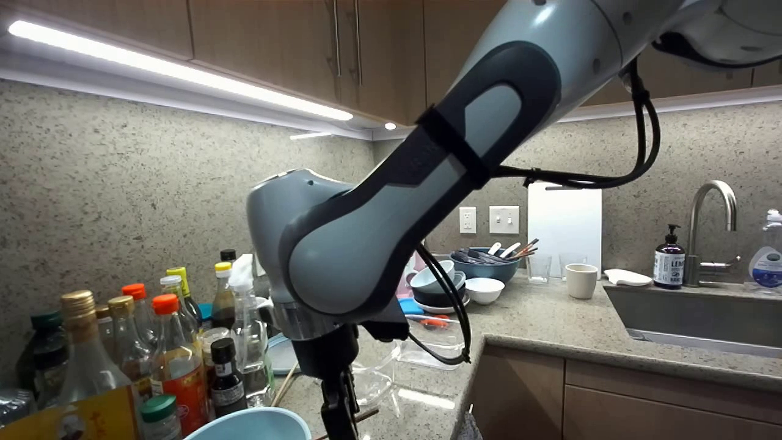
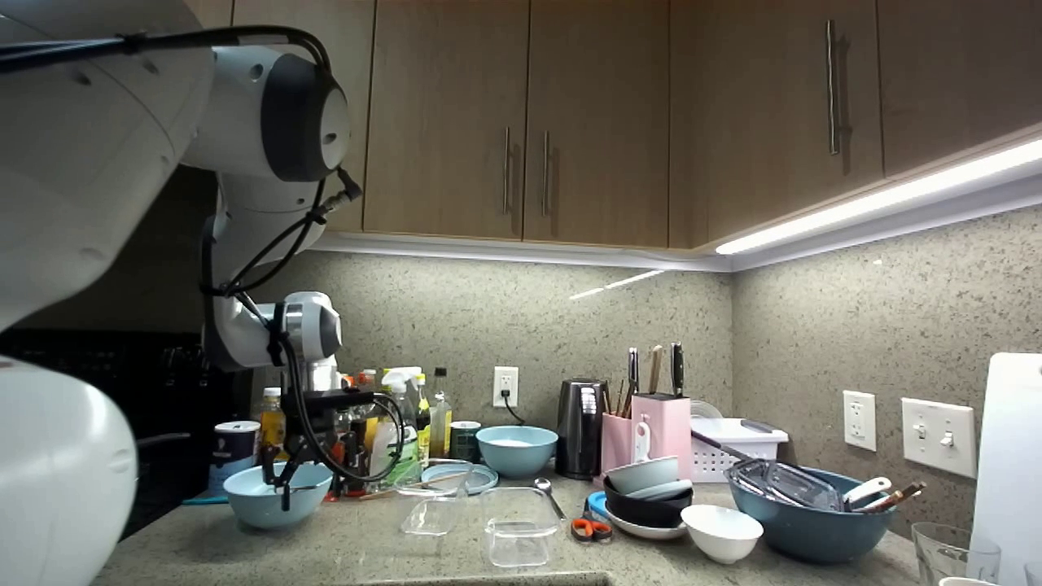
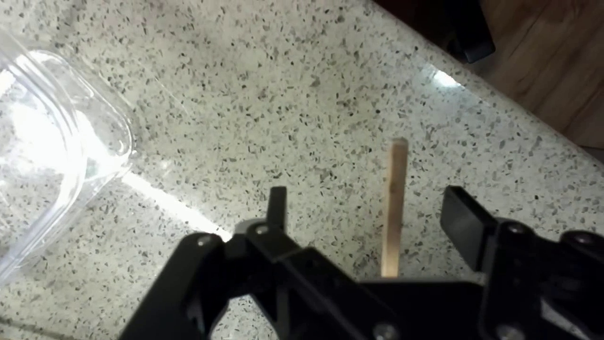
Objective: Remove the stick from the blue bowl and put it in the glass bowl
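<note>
The light blue bowl (image 1: 247, 425) is cut off by the lower edge in an exterior view, and it shows whole in an exterior view (image 2: 277, 505). A thin wooden stick (image 1: 368, 415) juts from the bowl's side past my gripper. In the wrist view the stick (image 3: 394, 208) lies between my spread fingers, touching neither; its lower end is hidden by the gripper body. My gripper (image 3: 363, 208) is open, and it is beside and over the bowl's rim in an exterior view (image 2: 278, 487). Clear glass-like containers stand on the counter (image 2: 431, 518), one at left in the wrist view (image 3: 71, 156).
Several bottles (image 1: 177, 366) crowd the wall side. Another wooden stick (image 1: 285, 384) lies by a blue lid (image 2: 460, 474). Another clear container (image 2: 519, 547), scissors (image 2: 590, 530), stacked bowls (image 2: 647, 505) and a dark blue bowl with utensils (image 2: 814, 529) stand farther along. The counter edge (image 3: 495, 101) is near.
</note>
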### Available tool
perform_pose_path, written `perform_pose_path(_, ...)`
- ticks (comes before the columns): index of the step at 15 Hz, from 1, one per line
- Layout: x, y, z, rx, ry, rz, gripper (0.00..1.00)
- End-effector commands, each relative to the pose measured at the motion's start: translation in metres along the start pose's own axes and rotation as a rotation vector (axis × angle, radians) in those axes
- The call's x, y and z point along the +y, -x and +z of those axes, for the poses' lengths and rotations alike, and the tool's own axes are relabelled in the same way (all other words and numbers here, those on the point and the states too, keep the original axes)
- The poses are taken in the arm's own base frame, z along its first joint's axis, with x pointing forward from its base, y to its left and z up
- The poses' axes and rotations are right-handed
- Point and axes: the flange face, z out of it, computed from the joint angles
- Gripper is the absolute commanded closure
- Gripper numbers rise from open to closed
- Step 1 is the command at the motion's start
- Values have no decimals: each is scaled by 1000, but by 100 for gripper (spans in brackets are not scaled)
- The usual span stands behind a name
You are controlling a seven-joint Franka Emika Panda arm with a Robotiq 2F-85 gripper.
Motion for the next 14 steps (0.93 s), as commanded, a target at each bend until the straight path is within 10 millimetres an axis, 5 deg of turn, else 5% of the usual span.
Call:
perform_pose_path(1, 6, -2, 4, -11, -41, -20, 47)
perform_pose_path(8, 6, -8, 3, -17, -30, -23, 92)
perform_pose_path(9, 5, -9, 0, -13, -26, -17, 50)
perform_pose_path(11, 3, -11, -8, -7, -19, -9, 54)
perform_pose_path(14, 0, -14, -18, 8, -18, -16, 36)
